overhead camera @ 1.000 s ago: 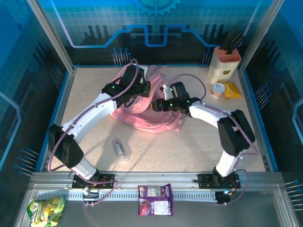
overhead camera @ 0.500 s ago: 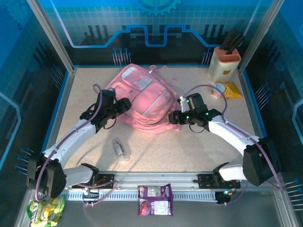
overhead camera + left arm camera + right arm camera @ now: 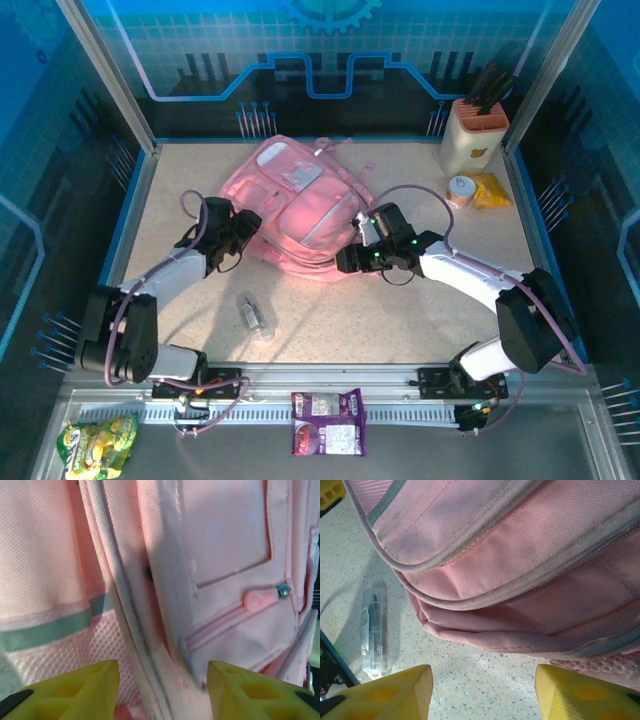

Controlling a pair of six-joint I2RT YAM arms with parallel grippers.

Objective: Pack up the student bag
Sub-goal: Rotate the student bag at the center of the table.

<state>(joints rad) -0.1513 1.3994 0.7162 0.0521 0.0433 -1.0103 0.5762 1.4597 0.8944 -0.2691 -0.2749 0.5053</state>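
The student bag [image 3: 300,205], a big pink backpack with paler front pockets, lies flat at the back middle of the table. My left gripper [image 3: 245,230] sits at its left edge. In the left wrist view that gripper [image 3: 162,672] is open, its yellow fingers [image 3: 75,690] standing either side of a raised bag seam [image 3: 165,650] without pinching it; a pink zipper pull [image 3: 257,599] shows on a pocket. My right gripper [image 3: 345,262] is at the bag's near right corner. The right gripper [image 3: 482,677] is open over bare table, the bag's bottom edge [image 3: 510,640] just ahead.
A clear pencil case [image 3: 255,315] lies on the table in front of the bag, also seen as a clear case [image 3: 374,630]. A cream holder [image 3: 473,135], a tape roll [image 3: 460,190] and a yellow packet [image 3: 490,190] stand back right. Snack packets [image 3: 328,422] lie on the near rail.
A second ago the bag was bunched up between both grippers; now it lies flat. The left gripper has opened, and both arms have drawn back to the bag's near edges.
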